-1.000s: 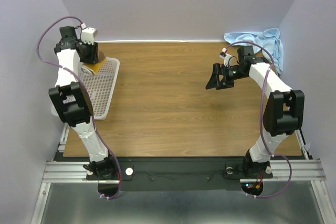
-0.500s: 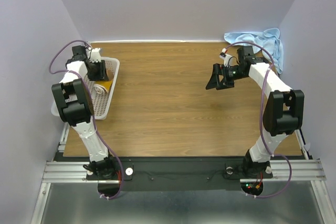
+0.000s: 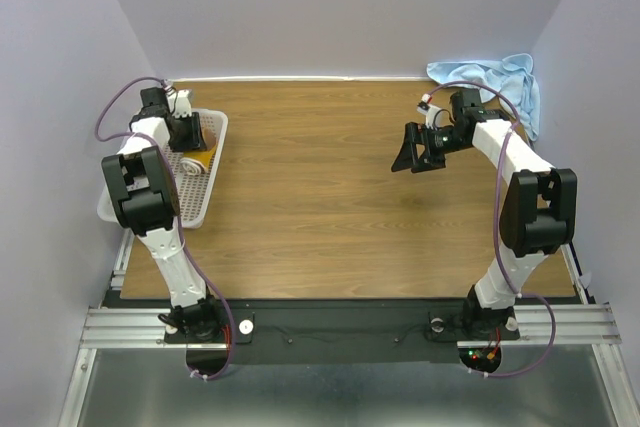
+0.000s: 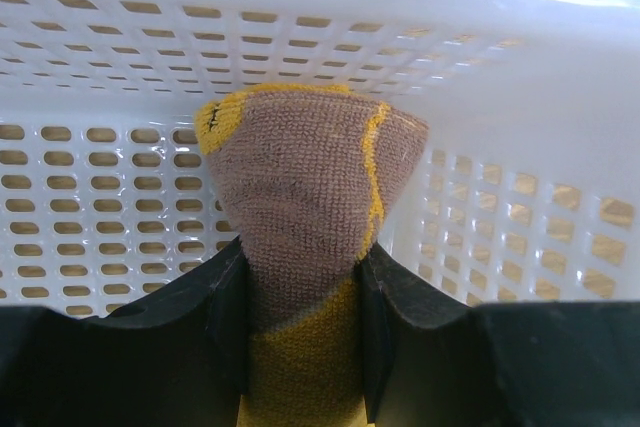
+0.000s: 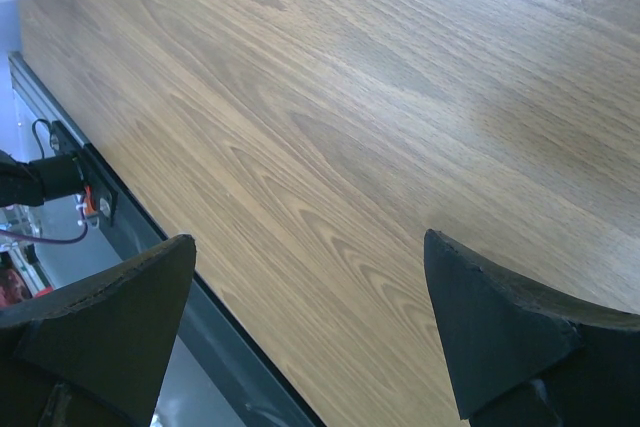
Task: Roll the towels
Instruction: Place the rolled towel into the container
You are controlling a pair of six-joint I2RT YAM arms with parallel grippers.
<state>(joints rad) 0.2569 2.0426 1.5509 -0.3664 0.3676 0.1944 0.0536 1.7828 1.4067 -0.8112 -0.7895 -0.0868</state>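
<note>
Between the L gripper (image 4: 305, 282) fingers (image 4: 220, 332), the yellow towel (image 4: 305, 187) is clamped: jaws part-closed, pressing both sides of the rolled cloth. The roll's brown-and-mustard end sticks out past the tips twd the white basket (image 4: 120, 177) wall; whether it touches the wall, can't tell. From the top view, L gripper (image 3: 188, 133) is down inside the white basket (image 3: 195, 202) at its far end, w/ the yellow towel (image 3: 203, 160) showing just on its near side, low in the basket. Wrist is pitched down and the L arm (image 3: 140, 192) is folded over the basket's left side. Basket sits at the left edge of the table (image 3: 320, 207).

R gripper (image 5: 308, 242): jaws wide apart, nothing btwn them, only wood grain below. The top view shows R gripper (image 3: 414, 152) hovering above the table, right of centre, pointing left; R arm (image 3: 535, 207) bends back to its base at the near edge. Blue towel (image 3: 492, 77) lies crumpled, unrolled, in the far right corner behind the R arm, apart from the R gripper.
</note>
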